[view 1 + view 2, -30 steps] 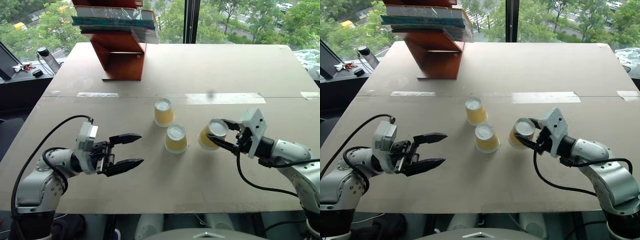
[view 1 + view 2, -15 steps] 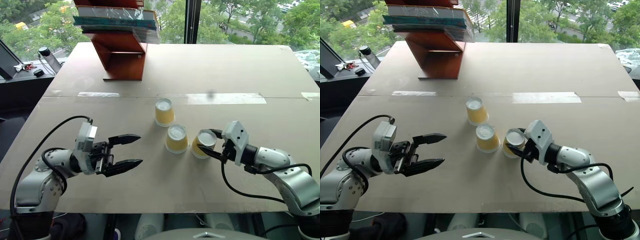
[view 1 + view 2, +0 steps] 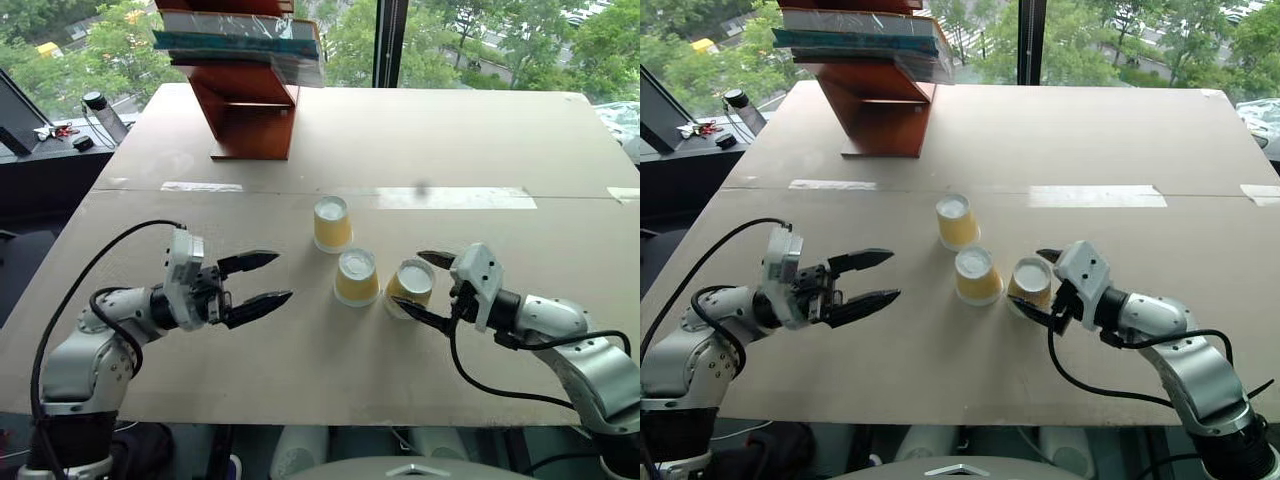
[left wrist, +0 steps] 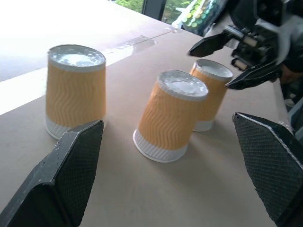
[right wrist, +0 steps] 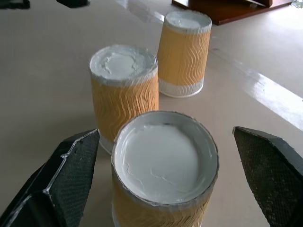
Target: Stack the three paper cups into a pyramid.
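You saw three paper cups standing upside down on the surface (image 3: 480,140): the far cup (image 3: 332,223), the middle cup (image 3: 356,277) and the near cup (image 3: 410,287), the last two just beside each other; no cup sat atop another. Your right tool (image 3: 424,285) stood with its fingers spread wide on either side of the near cup, gripping nothing; your left tool (image 3: 262,279) also stood spread wide and empty, apart from the cups and pointing toward them; a wooden stand bearing books (image 3: 245,70) stood at the surface's far side.
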Robot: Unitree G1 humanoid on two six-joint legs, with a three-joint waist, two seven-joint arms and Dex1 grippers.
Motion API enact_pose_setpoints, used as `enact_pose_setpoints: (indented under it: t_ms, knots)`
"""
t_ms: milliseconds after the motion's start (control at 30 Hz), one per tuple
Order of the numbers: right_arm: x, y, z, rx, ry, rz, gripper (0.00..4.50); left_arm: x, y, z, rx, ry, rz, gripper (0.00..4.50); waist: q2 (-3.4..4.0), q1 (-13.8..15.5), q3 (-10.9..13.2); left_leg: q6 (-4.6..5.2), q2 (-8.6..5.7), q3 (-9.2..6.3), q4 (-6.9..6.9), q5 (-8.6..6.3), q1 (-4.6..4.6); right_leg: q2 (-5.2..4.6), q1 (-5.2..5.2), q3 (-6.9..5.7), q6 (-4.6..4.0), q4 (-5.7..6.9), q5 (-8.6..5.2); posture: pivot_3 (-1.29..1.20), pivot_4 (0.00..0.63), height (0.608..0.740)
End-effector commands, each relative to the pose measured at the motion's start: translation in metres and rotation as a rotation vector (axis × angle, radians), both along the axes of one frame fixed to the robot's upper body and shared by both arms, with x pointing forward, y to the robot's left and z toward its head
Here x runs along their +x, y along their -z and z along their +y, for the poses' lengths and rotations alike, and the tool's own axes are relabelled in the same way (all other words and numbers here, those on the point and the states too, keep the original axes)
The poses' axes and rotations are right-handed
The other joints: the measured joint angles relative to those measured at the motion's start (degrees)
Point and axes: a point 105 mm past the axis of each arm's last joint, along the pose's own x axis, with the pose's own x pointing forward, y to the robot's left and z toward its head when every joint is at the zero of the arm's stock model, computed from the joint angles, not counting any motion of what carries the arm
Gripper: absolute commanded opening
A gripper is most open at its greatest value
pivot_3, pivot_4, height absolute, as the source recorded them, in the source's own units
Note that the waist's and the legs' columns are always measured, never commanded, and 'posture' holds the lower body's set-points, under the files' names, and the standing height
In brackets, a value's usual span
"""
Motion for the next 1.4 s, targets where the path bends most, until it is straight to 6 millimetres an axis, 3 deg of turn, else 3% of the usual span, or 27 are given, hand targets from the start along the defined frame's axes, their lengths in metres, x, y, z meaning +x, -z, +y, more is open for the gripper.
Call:
enact_pose_setpoints:
  t_ms: [33, 167, 367, 633, 667, 700, 833, 900, 1033, 1200, 1400]
  knots:
    - [-0.017, -0.03, -0.003, 0.018, -0.046, -0.114, 4.44, 0.018, 0.0, -0.009, 0.061, -0.016, 0.011, 4.5, -0.01, -0.1, 0.0, 0.0, -0.02, 0.0, 0.01, 0.0, 0.01, 0.0, 0.02, 0.0, 0.0, 0.0, 0.0, 0.0, 0.15, 0.74]
    - [-0.032, -0.045, -0.005, 0.026, -0.07, -0.163, 4.44, 0.045, 0.002, -0.022, 0.148, -0.039, -0.001, 4.5, -0.02, -0.4, 0.0, 0.0, -0.13, 0.01, 0.0, 0.0, 0.0, 0.02, 0.01, 0.0, 0.0, 0.01, 0.0, 0.0, 0.15, 0.74]
    - [-0.056, -0.052, -0.012, 0.031, -0.061, -0.161, 4.44, 0.082, -0.001, -0.039, 0.177, -0.046, -0.044, 4.5, -0.07, -0.4, 0.0, 0.0, -0.17, 0.0, 0.03, 0.0, -0.02, 0.03, 0.02, -0.01, 0.01, 0.01, 0.0, 0.0, 0.15, 0.74]
    - [-0.072, -0.049, -0.032, 0.0, 0.039, -0.132, 4.44, 0.104, 0.008, -0.055, 0.193, -0.005, -0.066, 4.5, -0.1, -0.8, 0.0, 0.0, -0.18, 0.03, 0.07, 0.0, -0.02, 0.04, 0.04, 0.03, 0.02, 0.02, 0.0, 0.0, 0.15, 0.74]
    - [-0.072, -0.048, -0.034, -0.002, 0.053, -0.13, 4.5, 0.106, 0.009, -0.056, 0.192, -0.003, -0.065, 3.98, -0.1, -0.6, 0.0, 0.0, -0.18, 0.05, 0.07, 0.0, -0.01, 0.04, 0.03, 0.05, 0.02, 0.04, 0.0, 0.0, 0.15, 0.74]
    - [-0.072, -0.048, -0.036, -0.005, 0.067, -0.13, 4.5, 0.107, 0.01, -0.057, 0.191, 0.001, -0.066, 3.86, -0.13, -0.6, 0.0, 0.01, -0.18, 0.03, 0.08, 0.0, -0.01, 0.04, 0.03, 0.02, 0.02, 0.05, 0.0, 0.0, 0.15, 0.74]
    - [-0.072, -0.046, -0.038, -0.003, 0.095, -0.125, 4.5, 0.11, 0.011, -0.058, 0.19, 0.006, -0.077, 2.31, -0.13, -0.6, 0.0, 0.0, -0.18, 0.04, 0.1, 0.0, -0.01, 0.04, 0.05, 0.03, 0.03, 0.05, 0.0, 0.0, 0.15, 0.74]
    - [-0.071, -0.042, -0.039, -0.008, 0.107, -0.114, 4.5, 0.111, 0.004, -0.055, 0.167, 0.005, -0.097, 2.26, -0.13, -0.6, 0.0, 0.0, -0.18, 0.04, 0.1, 0.0, -0.01, 0.04, 0.05, 0.03, 0.02, 0.05, 0.0, 0.0, 0.15, 0.74]
    - [-0.07, -0.039, -0.042, -0.009, 0.12, -0.101, 4.5, 0.103, -0.033, -0.056, 0.044, 0.074, -0.122, 2.26, -0.16, -0.6, 0.0, 0.0, -0.18, 0.01, 0.11, 0.0, -0.03, 0.04, 0.04, 0.01, 0.03, 0.05, 0.0, 0.0, 0.15, 0.74]
    - [-0.069, -0.037, -0.051, -0.018, 0.146, -0.097, 4.5, 0.062, -0.086, -0.08, -0.039, 0.355, -0.052, 2.26, -0.33, -0.5, 0.1, 0.0, -0.15, -0.07, 0.14, 0.01, -0.1, 0.04, 0.05, -0.07, 0.03, 0.05, 0.0, 0.0, 0.15, 0.74]
    - [-0.072, -0.035, -0.053, -0.021, 0.159, -0.093, 4.5, 0.034, -0.101, -0.106, -0.001, 0.503, -0.08, 2.26, -0.31, -0.6, 0.1, 0.0, -0.15, -0.04, 0.14, 0.01, 0.0, 0.05, 0.1, -0.02, 0.04, 0.07, -0.01, 0.0, 0.15, 0.74]
